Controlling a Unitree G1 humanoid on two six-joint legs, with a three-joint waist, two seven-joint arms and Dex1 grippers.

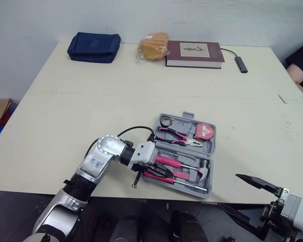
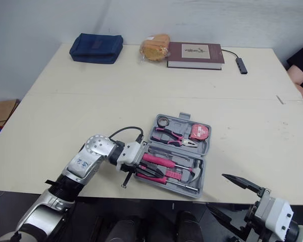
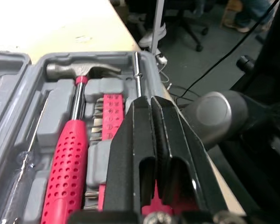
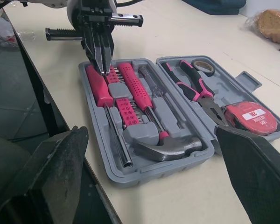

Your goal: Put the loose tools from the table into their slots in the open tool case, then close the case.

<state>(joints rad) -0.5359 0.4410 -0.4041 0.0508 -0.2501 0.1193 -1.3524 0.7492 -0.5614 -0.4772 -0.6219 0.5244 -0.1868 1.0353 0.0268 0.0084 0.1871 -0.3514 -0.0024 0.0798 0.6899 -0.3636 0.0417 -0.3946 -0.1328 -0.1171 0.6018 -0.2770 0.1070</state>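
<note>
The hammer, pliers and tape measure lie inside the open tool case, the left gripper points nearly sideways over the case's left side with fingers pressed together, and the right gripper sits near the case with fingers spread wide.

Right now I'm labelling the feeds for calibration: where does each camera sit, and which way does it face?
Eye views: head-mounted, facing forward and down at the table and tool case; both arms show, left gripper over the case, right gripper at the table's near edge.
Left wrist view: along its shut fingers onto the hammer.
Right wrist view: between its open fingers, facing the case.
Shared: eye and right wrist views both show the left gripper over the case.
</note>
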